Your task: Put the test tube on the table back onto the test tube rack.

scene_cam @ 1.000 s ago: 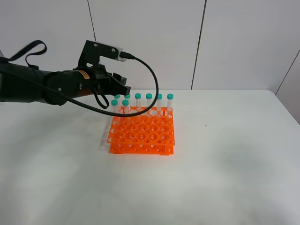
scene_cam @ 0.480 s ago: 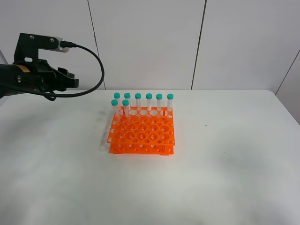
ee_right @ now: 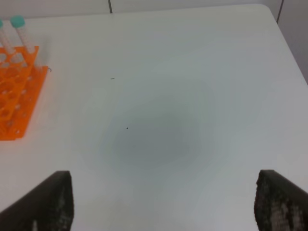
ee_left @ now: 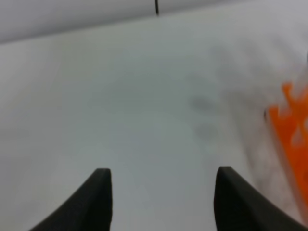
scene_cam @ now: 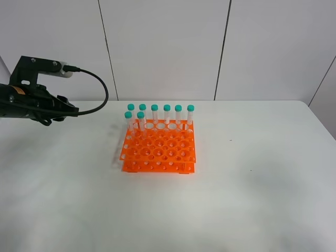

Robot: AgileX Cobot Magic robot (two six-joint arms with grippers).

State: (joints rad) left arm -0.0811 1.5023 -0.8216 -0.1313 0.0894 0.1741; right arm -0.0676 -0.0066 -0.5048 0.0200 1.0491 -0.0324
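No readable writing anywhere. Orange test tube rack (scene_cam: 159, 148) sits mid white desk (scene_cam: 252, 184); eight clear teal-capped tubes (scene_cam: 167, 114) stand upright along its far rows, two at the far-left corner. No tube lies loose on the desk. Left hand (ee_left: 161, 202) released, holding nothing, arm held above the desk's far-left side, well apart from the rack. Right hand (ee_right: 163, 207) released wide, holding nothing.
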